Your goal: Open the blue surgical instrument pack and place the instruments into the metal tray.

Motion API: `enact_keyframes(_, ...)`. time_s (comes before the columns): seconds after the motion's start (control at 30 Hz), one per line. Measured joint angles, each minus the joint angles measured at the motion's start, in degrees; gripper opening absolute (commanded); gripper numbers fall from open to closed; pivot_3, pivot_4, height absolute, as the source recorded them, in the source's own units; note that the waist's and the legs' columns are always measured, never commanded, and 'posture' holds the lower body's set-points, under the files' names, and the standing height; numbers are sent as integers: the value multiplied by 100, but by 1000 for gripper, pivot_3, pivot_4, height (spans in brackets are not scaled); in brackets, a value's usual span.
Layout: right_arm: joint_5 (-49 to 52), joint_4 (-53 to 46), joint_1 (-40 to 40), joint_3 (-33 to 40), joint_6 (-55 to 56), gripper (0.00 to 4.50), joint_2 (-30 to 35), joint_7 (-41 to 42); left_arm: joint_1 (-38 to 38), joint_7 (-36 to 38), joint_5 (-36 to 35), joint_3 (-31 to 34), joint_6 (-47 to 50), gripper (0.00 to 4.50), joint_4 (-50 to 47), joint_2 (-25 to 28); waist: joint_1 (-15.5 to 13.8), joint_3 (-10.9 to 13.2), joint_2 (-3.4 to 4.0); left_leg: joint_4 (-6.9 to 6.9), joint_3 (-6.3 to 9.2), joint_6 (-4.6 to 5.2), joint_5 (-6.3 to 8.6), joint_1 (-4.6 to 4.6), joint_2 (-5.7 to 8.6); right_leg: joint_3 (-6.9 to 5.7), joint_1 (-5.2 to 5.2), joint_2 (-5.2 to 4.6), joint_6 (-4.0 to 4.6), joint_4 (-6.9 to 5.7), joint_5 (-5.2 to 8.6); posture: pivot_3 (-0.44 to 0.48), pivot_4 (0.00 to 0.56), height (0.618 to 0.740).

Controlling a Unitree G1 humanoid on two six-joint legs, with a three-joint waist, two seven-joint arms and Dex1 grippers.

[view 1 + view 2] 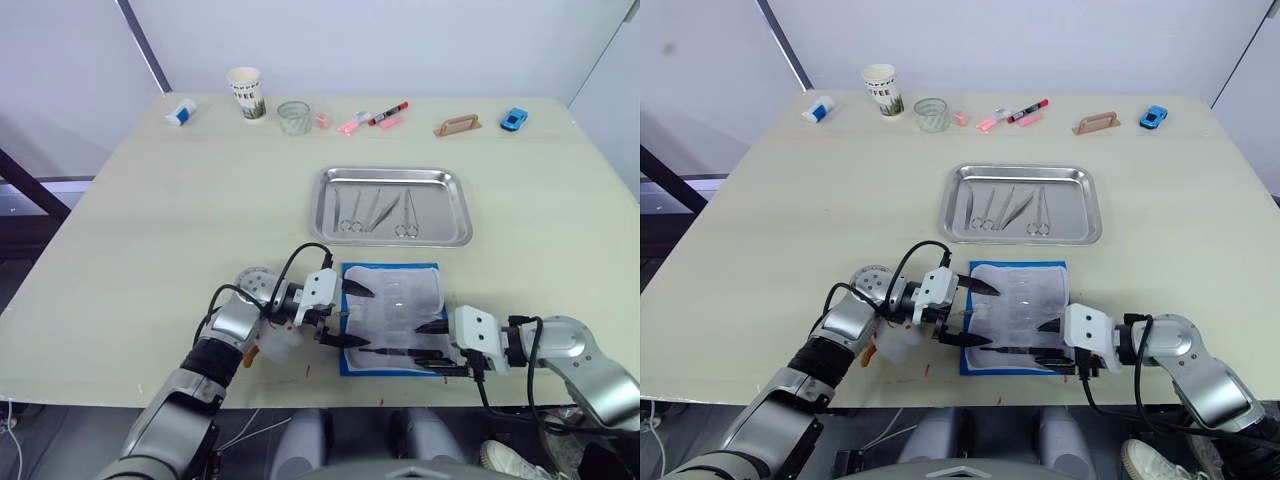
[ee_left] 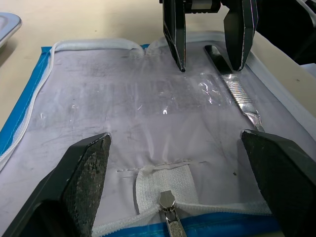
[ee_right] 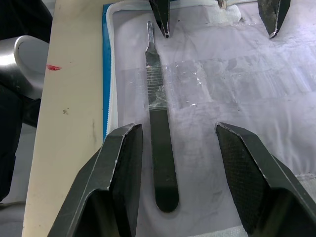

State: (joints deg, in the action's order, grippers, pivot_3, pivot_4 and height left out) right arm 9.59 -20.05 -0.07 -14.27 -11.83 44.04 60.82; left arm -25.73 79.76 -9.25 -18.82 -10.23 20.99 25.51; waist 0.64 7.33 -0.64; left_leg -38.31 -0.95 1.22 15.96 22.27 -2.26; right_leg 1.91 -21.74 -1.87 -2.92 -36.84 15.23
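Left eye view: a pale table (image 1: 150, 230) is shown, with the metal tray (image 1: 325, 215) set right of centre and five slim instruments (image 1: 378, 212) already laid inside it. Just near of the tray, at the table's near edge, the blue surgical instrument pack (image 1: 392, 305) lies opened flat, its whitish lining upward. One dark-handled scalpel (image 3: 160, 133) is left on the lining along its near side, half under a clear strap. The left gripper (image 1: 347, 314) is held spread over the pack's left edge; the right gripper (image 3: 180, 148) is likewise spread, its fingers straddling the scalpel's handle without touching it.

The scalpel is judged light, stiff and slick, with a sharp blade end; the broad handle is the place to be pinched. The soft lining may be dragged along, and the strap may snag. Open table is offered between pack and tray, though the near edge sits close. A paper cup (image 1: 245, 94), markers (image 1: 375, 118) and a toy car (image 1: 514, 119) are lined far off.
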Motion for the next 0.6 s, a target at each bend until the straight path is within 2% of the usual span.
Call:
enact_keyframes(0.13,-2,8,154,-7,166,200,1,-1,6,-8,2,0,17,4500,0,6,1,0,0,2,-1,0,0,-11,0,2,8,0,0,1,0,0,150,740)
enact_keyframes(0.17,-12,18,165,-9,218,44,2,-9,7,-10,2,-1,20,4500,-1,7,2,-1,-1,3,-1,0,0,-15,-1,5,10,1,0,1,0,0,150,740)
enact_keyframes(0.4,-14,67,198,-7,341,45,5,-40,11,-25,2,-2,32,4500,-6,7,-1,-2,-4,3,-3,0,0,-18,-1,7,12,1,0,1,0,0,150,740)
enact_keyframes(0.6,26,-289,223,134,-68,44,331,-33,5,-73,2,-19,32,4500,-7,-7,-23,-1,-4,2,0,0,0,-17,-1,12,11,-2,0,1,0,0,150,740)
